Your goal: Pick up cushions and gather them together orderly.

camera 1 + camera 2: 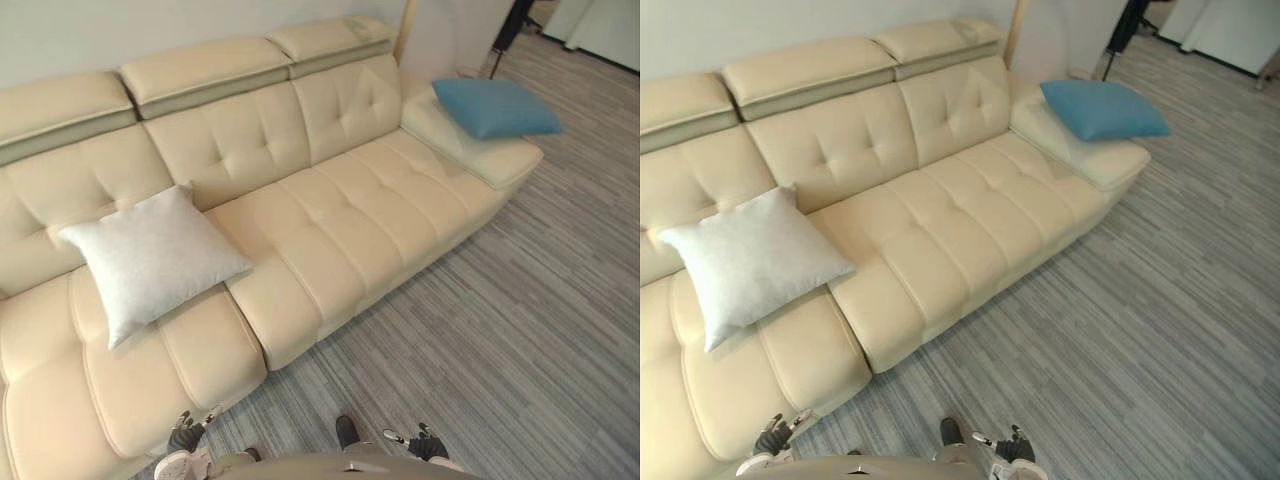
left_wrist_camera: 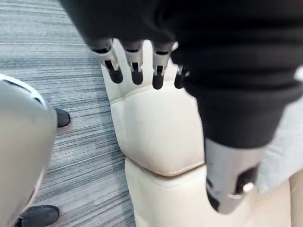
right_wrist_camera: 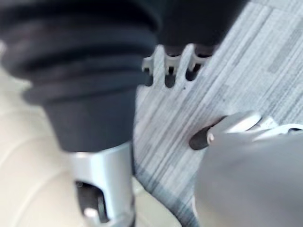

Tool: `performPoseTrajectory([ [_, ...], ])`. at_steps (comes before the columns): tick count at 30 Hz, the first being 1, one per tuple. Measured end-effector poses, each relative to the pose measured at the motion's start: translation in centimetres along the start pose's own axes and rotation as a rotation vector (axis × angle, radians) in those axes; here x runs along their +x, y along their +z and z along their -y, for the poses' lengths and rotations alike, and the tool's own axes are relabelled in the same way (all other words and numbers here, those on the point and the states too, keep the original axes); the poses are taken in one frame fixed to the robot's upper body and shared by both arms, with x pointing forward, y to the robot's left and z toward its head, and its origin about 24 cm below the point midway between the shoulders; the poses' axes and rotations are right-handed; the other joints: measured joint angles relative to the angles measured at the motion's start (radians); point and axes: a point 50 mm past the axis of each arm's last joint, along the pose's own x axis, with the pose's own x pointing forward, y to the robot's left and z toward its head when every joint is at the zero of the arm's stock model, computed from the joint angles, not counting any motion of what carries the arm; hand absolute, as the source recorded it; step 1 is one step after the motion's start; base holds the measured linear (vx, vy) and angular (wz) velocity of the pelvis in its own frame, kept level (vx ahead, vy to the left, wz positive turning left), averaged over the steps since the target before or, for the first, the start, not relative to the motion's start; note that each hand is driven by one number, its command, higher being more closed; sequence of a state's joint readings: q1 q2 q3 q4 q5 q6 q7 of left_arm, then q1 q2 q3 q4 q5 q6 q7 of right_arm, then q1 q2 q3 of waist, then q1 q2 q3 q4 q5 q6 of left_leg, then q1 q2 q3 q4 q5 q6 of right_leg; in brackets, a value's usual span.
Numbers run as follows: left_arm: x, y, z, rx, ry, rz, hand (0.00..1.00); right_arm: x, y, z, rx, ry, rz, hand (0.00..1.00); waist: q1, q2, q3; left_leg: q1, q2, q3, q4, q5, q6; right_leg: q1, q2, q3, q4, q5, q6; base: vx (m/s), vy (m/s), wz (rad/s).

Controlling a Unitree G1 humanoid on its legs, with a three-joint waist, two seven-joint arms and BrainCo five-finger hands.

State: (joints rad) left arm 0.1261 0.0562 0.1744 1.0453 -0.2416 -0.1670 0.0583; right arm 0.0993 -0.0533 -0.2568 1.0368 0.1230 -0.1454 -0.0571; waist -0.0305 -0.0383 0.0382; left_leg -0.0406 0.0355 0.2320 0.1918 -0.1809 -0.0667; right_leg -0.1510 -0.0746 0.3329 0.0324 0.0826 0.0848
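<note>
Cream sofa [image 1: 340, 220] ahead, my left hand [image 2: 135, 66] and right hand [image 3: 173, 64] hang slack and empty; I'd pinch the soft, light white cushion [image 1: 150, 260] at a corner, blue cushion [image 1: 495, 107] next.

Cushions, two: one white cushion [image 1: 150, 258] and one blue cushion [image 1: 497, 107]. Seating, one: a cream tufted sofa [image 1: 340, 225]. Padded headrests along its back, three: left headrest [image 1: 60, 112], middle headrest [image 1: 205, 68], right headrest [image 1: 330, 38]. Robot hands, two: left hand [image 1: 187, 436], right hand [image 1: 425, 445].
</note>
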Motion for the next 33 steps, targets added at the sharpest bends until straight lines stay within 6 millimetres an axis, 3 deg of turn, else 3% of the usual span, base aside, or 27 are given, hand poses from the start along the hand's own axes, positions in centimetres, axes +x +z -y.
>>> performPoseTrajectory([
  [2, 0.0, -0.2, 0.3, 0.008, -0.007, -0.013, 0.00, 0.3, 1.1, -0.8, 0.006, 0.022, 0.029, 0.00, 0.022, 0.026, 0.000, 0.024, 0.012, 0.017, -0.006, -0.006, 0.033, -0.033, 0.045, 0.094, -0.021, 0.056, -0.017, 0.14, 0.003, -1.58],
  [4, 0.0, -0.4, 0.4, 0.007, -0.007, -0.023, 0.00, 0.5, 1.7, -1.3, -0.005, 0.040, 0.047, 0.00, 0.022, 0.043, 0.006, 0.047, 0.020, 0.080, -0.022, -0.013, 0.044, -0.057, 0.073, 0.086, -0.026, 0.096, -0.017, 0.07, -0.008, -1.71],
  [5, 0.0, -0.5, 0.5, 0.006, -0.008, -0.026, 0.00, 0.6, 2.1, -1.4, -0.014, 0.046, 0.060, 0.00, 0.025, 0.060, 0.014, 0.066, 0.037, 0.148, -0.041, -0.015, 0.047, -0.059, 0.096, -0.023, -0.066, 0.157, -0.057, 0.07, -0.061, -1.82],
  [6, 0.0, -0.5, 0.8, 0.002, -0.013, -0.025, 0.00, 0.8, 2.6, -1.6, -0.016, 0.051, 0.072, 0.00, 0.026, 0.081, 0.022, 0.081, 0.060, 0.202, -0.045, -0.019, 0.052, -0.059, 0.094, -0.195, -0.079, 0.141, -0.143, 0.06, -0.090, -1.53],
  [7, 0.0, -0.4, 0.7, 0.002, -0.013, -0.021, 0.00, 0.7, 2.5, -1.6, -0.015, 0.049, 0.069, 0.00, 0.025, 0.080, 0.023, 0.087, 0.060, 0.225, -0.050, -0.019, 0.052, -0.058, 0.088, -0.311, -0.065, 0.103, -0.172, 0.04, -0.115, -1.29],
  [8, 0.0, -0.3, 1.1, 0.005, -0.022, -0.019, 0.00, 0.8, 2.6, -1.1, -0.007, 0.032, 0.069, 0.00, 0.026, 0.091, 0.036, 0.121, 0.065, 0.284, -0.061, -0.017, 0.048, -0.059, 0.035, -0.613, -0.002, -0.003, -0.177, 0.00, -0.080, -1.00],
  [10, -0.1, -0.7, 1.2, 0.012, -0.026, -0.028, 0.00, 0.7, 2.2, -0.4, -0.005, 0.015, 0.060, 0.00, 0.026, 0.105, 0.044, 0.152, 0.070, 0.322, -0.062, -0.018, 0.044, -0.043, -0.003, -0.784, 0.040, -0.021, -0.175, 0.00, -0.101, -1.08],
  [11, -0.1, -0.9, 1.1, 0.021, -0.027, -0.035, 0.00, 0.7, 2.3, -0.2, -0.006, 0.008, 0.061, 0.00, 0.028, 0.103, 0.038, 0.170, 0.070, 0.325, -0.076, -0.029, 0.017, -0.035, 0.006, -0.779, 0.039, 0.008, -0.135, 0.01, -0.116, -0.89],
  [13, 0.0, -0.5, 1.5, 0.034, -0.042, -0.026, 0.00, 0.8, 2.5, 0.3, -0.008, -0.002, 0.065, 0.00, 0.021, 0.113, 0.041, 0.183, 0.085, 0.332, -0.073, -0.029, -0.002, -0.038, 0.035, -0.744, 0.024, 0.001, -0.129, 0.02, -0.119, -0.64],
  [15, 0.1, -0.2, 1.5, 0.034, -0.042, -0.021, 0.00, 0.8, 2.4, 0.3, -0.001, -0.005, 0.062, 0.00, 0.024, 0.106, 0.048, 0.144, 0.128, 0.324, 0.077, -0.037, -0.028, -0.044, 0.046, -0.719, 0.038, -0.023, -0.135, 0.04, -0.147, -0.62],
  [16, 0.0, -0.3, 1.6, 0.026, -0.042, -0.024, 0.00, 0.7, 2.2, 0.4, 0.013, -0.012, 0.057, 0.00, 0.027, 0.099, 0.059, 0.077, 0.194, 0.301, 0.312, -0.033, -0.026, -0.020, 0.059, -0.693, 0.044, -0.040, -0.139, 0.06, -0.158, -0.52],
  [18, 0.0, -0.4, 1.9, -0.018, -0.038, -0.021, 0.00, 0.6, 2.1, 0.3, 0.017, -0.013, 0.059, 0.00, 0.037, 0.109, 0.075, 0.013, 0.269, 0.247, 0.553, 0.032, 0.025, 0.016, 0.087, -0.659, 0.051, -0.054, -0.154, 0.07, -0.117, -0.70],
  [19, 0.0, -0.3, 1.9, -0.028, -0.037, -0.016, 0.00, 0.7, 2.2, 0.4, 0.016, -0.019, 0.062, 0.00, 0.047, 0.104, 0.083, -0.020, 0.287, 0.218, 0.633, 0.032, 0.032, 0.025, 0.099, -0.629, 0.062, -0.063, -0.167, 0.08, -0.042, -1.03],
  [20, -0.1, -0.1, 2.2, -0.029, -0.047, -0.005, 0.00, 0.7, 2.6, 0.4, 0.032, -0.025, 0.074, 0.00, 0.058, 0.112, 0.086, -0.063, 0.277, 0.165, 0.700, -0.001, 0.023, 0.036, 0.116, -0.580, 0.068, -0.072, -0.174, 0.09, -0.012, -1.10],
  [22, 0.0, 0.3, 2.3, -0.034, -0.052, 0.017, 0.00, 0.9, 3.2, 0.0, 0.037, -0.018, 0.085, 0.00, 0.070, 0.104, 0.092, -0.126, 0.205, 0.109, 0.650, -0.049, 0.029, 0.050, 0.123, -0.504, 0.033, -0.072, -0.174, 0.09, 0.012, -1.26],
  [23, 0.0, 0.7, 2.4, -0.037, -0.055, 0.034, 0.00, 1.0, 3.5, -0.1, 0.036, -0.016, 0.089, 0.00, 0.085, 0.099, 0.094, -0.165, 0.148, 0.085, 0.530, -0.059, 0.044, 0.059, 0.125, -0.443, -0.011, -0.072, -0.173, 0.08, 0.018, -1.13],
  [24, 0.0, 0.8, 2.5, -0.039, -0.056, 0.040, 0.00, 1.0, 3.5, -0.1, 0.036, -0.015, 0.090, 0.00, 0.089, 0.098, 0.095, -0.175, 0.132, 0.080, 0.476, -0.060, 0.045, 0.063, 0.125, -0.425, -0.029, -0.072, -0.173, 0.07, 0.027, -1.16],
  [25, 0.0, 0.9, 2.6, -0.035, -0.059, 0.045, 0.00, 1.0, 3.6, -0.1, 0.036, -0.014, 0.092, 0.00, 0.093, 0.097, 0.095, -0.189, 0.097, 0.060, 0.318, -0.052, 0.040, 0.080, 0.129, -0.401, -0.088, -0.074, -0.166, 0.08, 0.024, -1.11],
  [26, -0.1, 0.7, 2.9, -0.036, -0.060, 0.037, 0.00, 1.0, 3.8, 0.1, 0.033, -0.019, 0.100, 0.00, 0.105, 0.130, 0.093, -0.190, 0.104, 0.017, 0.108, -0.043, 0.028, 0.097, 0.170, -0.379, -0.100, -0.095, -0.129, 0.10, 0.025, -1.16],
  [27, -0.1, 0.5, 3.2, -0.039, -0.066, 0.032, 0.00, 1.0, 4.1, 0.2, 0.032, -0.020, 0.111, 0.00, 0.116, 0.164, 0.094, -0.189, 0.127, -0.001, 0.070, -0.002, 0.014, 0.071, 0.197, -0.380, -0.032, -0.104, -0.142, 0.18, 0.045, -1.15],
  [28, 0.0, 0.9, 2.8, -0.048, -0.059, 0.053, 0.00, 1.0, 3.7, -0.3, 0.042, -0.012, 0.103, 0.00, 0.130, 0.115, 0.112, -0.187, 0.100, -0.014, 0.100, 0.065, -0.011, 0.028, 0.170, -0.353, 0.129, -0.154, -0.154, 0.23, 0.054, -0.73],
  [31, 0.1, 0.9, 3.1, -0.017, -0.071, 0.037, 0.00, 0.9, 3.4, 0.3, 0.054, -0.031, 0.089, 0.00, 0.111, 0.117, 0.090, -0.209, 0.075, -0.071, 0.112, 0.080, 0.044, 0.048, 0.169, -0.347, 0.073, -0.159, -0.132, 0.22, 0.120, -0.26],
  [33, 0.2, 1.1, 2.8, -0.028, -0.058, 0.043, 0.00, 0.8, 3.0, 0.3, 0.055, -0.032, 0.075, 0.00, 0.114, 0.093, 0.078, -0.198, 0.043, -0.052, 0.109, 0.058, 0.075, 0.008, 0.141, -0.318, 0.155, -0.205, -0.098, 0.23, 0.160, -0.23],
])
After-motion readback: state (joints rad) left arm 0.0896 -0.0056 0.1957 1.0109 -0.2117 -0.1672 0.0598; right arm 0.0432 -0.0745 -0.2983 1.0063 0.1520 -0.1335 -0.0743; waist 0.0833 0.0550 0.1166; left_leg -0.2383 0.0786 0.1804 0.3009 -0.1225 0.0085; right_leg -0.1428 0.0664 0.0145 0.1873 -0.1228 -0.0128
